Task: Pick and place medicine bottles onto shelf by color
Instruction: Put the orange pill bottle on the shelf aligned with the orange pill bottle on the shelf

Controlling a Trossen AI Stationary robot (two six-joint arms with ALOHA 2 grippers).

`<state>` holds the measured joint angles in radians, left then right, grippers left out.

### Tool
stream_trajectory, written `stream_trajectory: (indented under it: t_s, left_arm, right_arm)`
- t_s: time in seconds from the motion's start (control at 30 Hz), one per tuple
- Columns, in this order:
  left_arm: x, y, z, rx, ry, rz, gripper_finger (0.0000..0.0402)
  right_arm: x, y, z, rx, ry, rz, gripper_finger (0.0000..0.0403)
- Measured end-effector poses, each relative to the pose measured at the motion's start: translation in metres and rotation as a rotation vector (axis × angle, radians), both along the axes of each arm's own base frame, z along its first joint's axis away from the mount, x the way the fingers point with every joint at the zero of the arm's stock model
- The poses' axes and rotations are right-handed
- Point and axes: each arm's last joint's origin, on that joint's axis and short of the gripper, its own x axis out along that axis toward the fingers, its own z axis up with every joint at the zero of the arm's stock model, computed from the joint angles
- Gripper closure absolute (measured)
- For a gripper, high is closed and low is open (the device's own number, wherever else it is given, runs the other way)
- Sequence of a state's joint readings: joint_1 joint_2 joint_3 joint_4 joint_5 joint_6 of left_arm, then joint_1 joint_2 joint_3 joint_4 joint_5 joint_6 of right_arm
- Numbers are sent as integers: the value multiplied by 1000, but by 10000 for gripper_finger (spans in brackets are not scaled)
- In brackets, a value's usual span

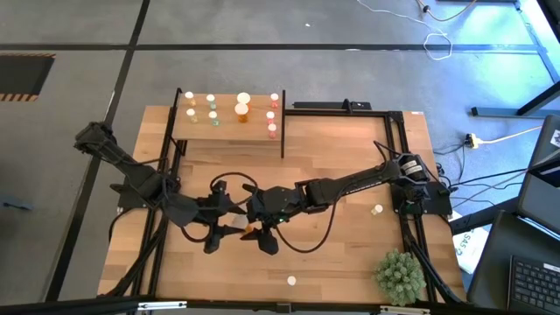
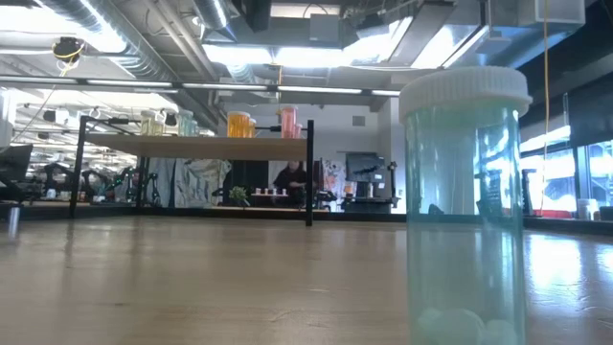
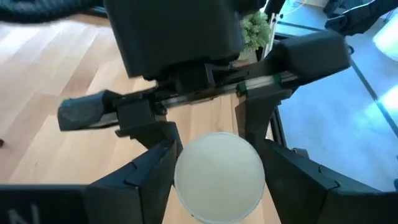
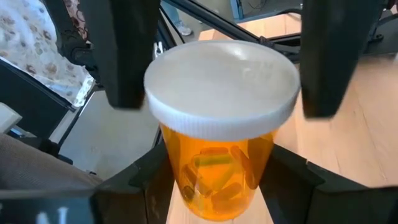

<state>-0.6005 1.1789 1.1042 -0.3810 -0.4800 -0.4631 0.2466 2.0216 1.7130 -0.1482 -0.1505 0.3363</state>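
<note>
Tabletop [image 1: 350,254], seen from above; clock positions are taken on it.

- Left claw [image 3: 217,180]: at centre, reaching in from 9 o'clock. It is spread wide, with its fingers [image 3: 152,174] against the white cap of the orange bottle [image 4: 217,168].
- Orange bottle: at centre, between the two claws and off the shelf. It has capsules inside.
- Right claw [image 4: 217,186]: at centre, reaching in from 3 o'clock. It is also spread wide, and its fingers flank the bottle body below the cap and appear to touch it. Both claws seem to hold the one bottle; I judge this a hand-over.

Progress:
- Shelf [image 1: 227,131]: at 12 o'clock. About nine bottles stand on it in three groups: pale and green [image 1: 212,114] at the left, orange [image 1: 242,108] in the middle, reddish [image 1: 272,129] at the right. The sorting looks mostly done.
- Left to shelve, as far as can be seen: the bottle in hand and two loose ones.
- Green bottle [image 2: 465,206]: stands at 6 o'clock near the tabletop edge, with a white cap and pale tablets at the bottom.
- Small bottle [image 1: 377,210]: at 3 o'clock, well apart from both claws. Its colour cannot be told.
- Plant ball [image 1: 401,276]: between 4 and 5 o'clock, not part of the task.

Writing: none is readable. No bottle shows a label, and both caps seen close up are plain.
</note>
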Motion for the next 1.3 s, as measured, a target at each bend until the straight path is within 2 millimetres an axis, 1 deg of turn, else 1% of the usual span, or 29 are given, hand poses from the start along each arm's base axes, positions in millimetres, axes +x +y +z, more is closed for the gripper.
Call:
stream_trajectory:
  t_s: [0.27, 0.43, 0.53, 0.67, 0.8, 1.13, 1.3]
  left_arm:
    - [-7, 13, 12, 4, -48, 21, 178]
    - [-17, 22, 23, 20, -94, 17, 178]
    - [-21, 24, 26, 59, -103, 1, 178]
    - [-27, 28, 26, 109, -91, -16, 178]
    - [-31, 30, 28, 102, -89, -14, 178]
    - [-31, 31, 28, 100, -91, -13, 178]
    - [-31, 30, 28, 100, -91, -13, 178]
  right_arm:
    - [0, 0, -2, -3, 7, -3, 199]
    - [0, 0, -2, 0, 4, -4, 199]
    - [0, 0, -2, -3, 3, -6, 199]
    - [1, -2, -2, -33, 1, -64, 199]
    - [0, -6, 3, -75, -20, -156, 199]
    - [0, -11, 5, -154, -50, -332, 199]
    - [-3, -14, 13, -174, -68, -388, 199]
